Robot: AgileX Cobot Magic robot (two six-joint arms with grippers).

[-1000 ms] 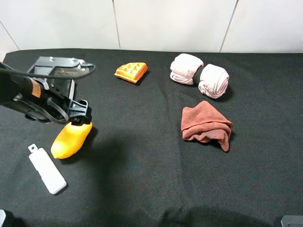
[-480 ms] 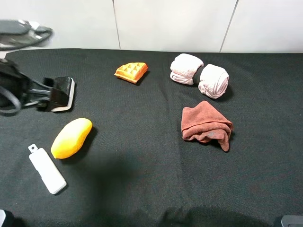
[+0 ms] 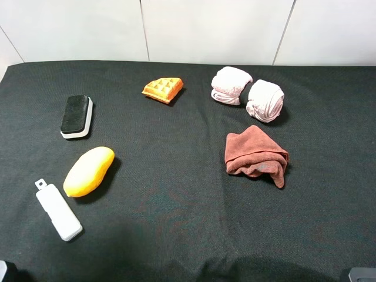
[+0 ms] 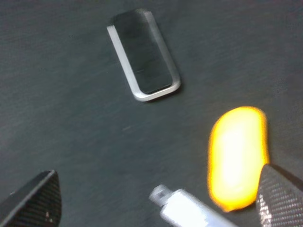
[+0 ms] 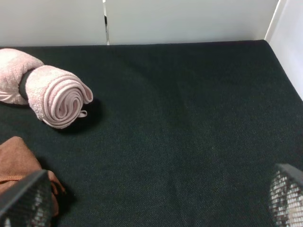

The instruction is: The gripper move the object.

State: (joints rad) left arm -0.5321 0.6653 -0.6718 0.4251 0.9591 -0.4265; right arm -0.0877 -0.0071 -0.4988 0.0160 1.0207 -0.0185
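Note:
The yellow-orange mango [image 3: 89,171] lies on the black table cloth [image 3: 176,176] at the front left, free of any gripper. Neither arm shows in the exterior high view. In the left wrist view my left gripper [image 4: 156,198] is open and high above the table; the mango [image 4: 238,156] lies below, near one fingertip [image 4: 279,198] in the picture, untouched. My right gripper [image 5: 155,198] is open and empty over the right part of the table.
A white rectangular bar [image 3: 57,210] lies just in front of the mango. A black eraser block [image 3: 76,116] lies behind it. An orange waffle wedge [image 3: 163,89], two pink towel rolls [image 3: 231,85] [image 3: 265,100] and a brown cloth [image 3: 255,155] lie further right.
My left arm was over the mango a second ago, then drew back to the left and out of the exterior view. The mango stays where it lay; the black block is uncovered.

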